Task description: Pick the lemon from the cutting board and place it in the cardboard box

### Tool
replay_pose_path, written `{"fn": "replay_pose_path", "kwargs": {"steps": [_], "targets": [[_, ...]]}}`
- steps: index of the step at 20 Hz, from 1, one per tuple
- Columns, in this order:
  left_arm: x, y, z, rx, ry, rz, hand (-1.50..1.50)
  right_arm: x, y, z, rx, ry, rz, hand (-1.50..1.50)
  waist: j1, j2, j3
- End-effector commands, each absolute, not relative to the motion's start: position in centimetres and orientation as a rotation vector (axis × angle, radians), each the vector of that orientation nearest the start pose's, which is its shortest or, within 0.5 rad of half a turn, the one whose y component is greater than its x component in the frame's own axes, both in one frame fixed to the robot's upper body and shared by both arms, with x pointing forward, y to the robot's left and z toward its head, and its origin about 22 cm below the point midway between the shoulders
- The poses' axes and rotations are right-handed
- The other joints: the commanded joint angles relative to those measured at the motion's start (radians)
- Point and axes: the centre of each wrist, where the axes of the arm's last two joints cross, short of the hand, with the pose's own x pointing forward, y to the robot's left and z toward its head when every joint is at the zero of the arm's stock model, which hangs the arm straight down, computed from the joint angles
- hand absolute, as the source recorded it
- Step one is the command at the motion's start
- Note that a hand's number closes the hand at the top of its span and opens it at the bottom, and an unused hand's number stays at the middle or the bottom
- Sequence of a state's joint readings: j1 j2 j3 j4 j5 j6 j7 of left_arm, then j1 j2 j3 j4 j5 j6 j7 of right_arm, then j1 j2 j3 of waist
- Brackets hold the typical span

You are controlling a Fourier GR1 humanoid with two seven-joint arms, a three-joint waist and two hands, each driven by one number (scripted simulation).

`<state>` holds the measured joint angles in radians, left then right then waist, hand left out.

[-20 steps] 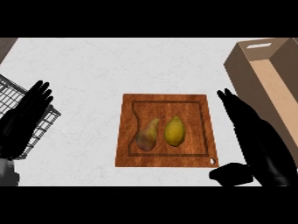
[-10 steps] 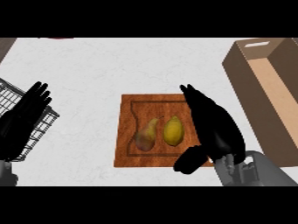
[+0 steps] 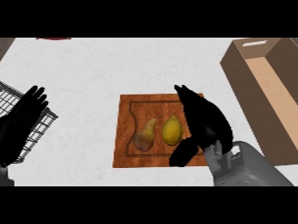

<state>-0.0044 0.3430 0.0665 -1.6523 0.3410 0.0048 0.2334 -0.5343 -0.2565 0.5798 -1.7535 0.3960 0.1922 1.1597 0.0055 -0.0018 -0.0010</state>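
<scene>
A yellow lemon [image 3: 171,130] lies on the wooden cutting board [image 3: 128,131], with a brownish pear [image 3: 147,135] just to its left. My right hand [image 3: 204,119] hovers over the board's right side, open, fingers stretched toward the far edge and the thumb hanging down right of the lemon; it is not touching the fruit. The cardboard box [image 3: 275,96] stands open at the right. My left hand [image 3: 19,118] rests open at the left, fingers up.
A black wire basket [image 3: 3,105] sits at the left edge, partly behind my left hand. A dark red object [image 3: 53,38] peeks in at the top. White counter surrounds the board.
My right hand has moved left from the board's right edge to over the board, close beside the lemon. The left hand and the fruit have stayed put.
</scene>
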Motion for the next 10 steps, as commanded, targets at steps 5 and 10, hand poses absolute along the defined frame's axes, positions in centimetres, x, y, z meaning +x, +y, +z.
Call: {"fn": "replay_pose_path", "kwargs": {"steps": [5, 10], "targets": [[23.9, 30.9, 4.6, 0.05, -1.438, 0.057, 0.0, 26.4, -7.9, 14.5, -0.673, -0.972, 0.996, -1.5, -0.001, 0.0, 0.001], [24.0, 32.7, 4.6, 0.049, -1.438, 0.054, 0.0, 24.7, -7.8, 12.0, -0.692, -0.991, 1.013, -1.5, -0.005, 0.0, 0.001]]}}
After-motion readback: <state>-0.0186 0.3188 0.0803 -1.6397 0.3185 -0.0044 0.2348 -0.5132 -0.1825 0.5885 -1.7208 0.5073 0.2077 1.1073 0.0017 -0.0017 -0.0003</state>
